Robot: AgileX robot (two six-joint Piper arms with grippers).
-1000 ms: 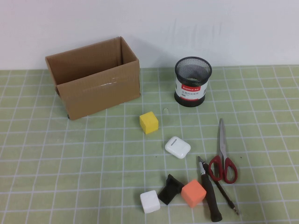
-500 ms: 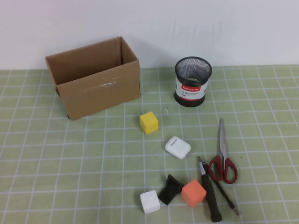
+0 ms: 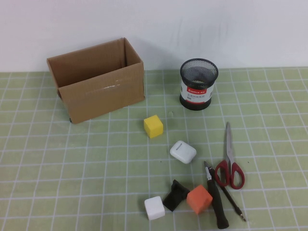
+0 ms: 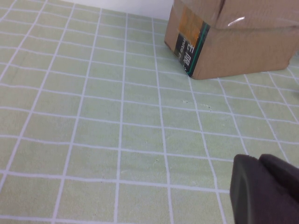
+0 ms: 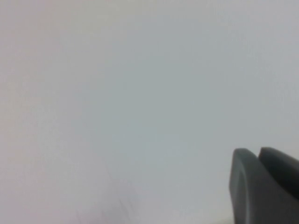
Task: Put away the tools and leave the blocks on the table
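Nothing has been put away yet: all three tools lie together near the front right part of the tabletop (image 3: 43,159). The scissors (image 3: 229,163) lie flat, blades pointing toward the back edge, red loops toward the front. Just beside them the thick screwdriver (image 3: 215,197) lies with its black handle toward the front edge, close to the orange block (image 3: 199,199), and the thin driver (image 3: 233,201) runs from under the scissor loops toward the front right.

All three look stiff and fairly light. The scissors sit low and their metal blades are probably slippery, so the pivot or the neck just above the loops seems the surest hold. The screwdriver's thick handle should grip well at mid-length. The thin driver is likely to roll and needs a pinch across its middle.

The left claw (image 4: 264,189) hovers over bare mat near the cardboard box (image 3: 96,86); it is closed and empty. The right claw (image 5: 264,186) faces the wall, closed and empty.

The mesh cup (image 3: 198,84) stands near the back edge.
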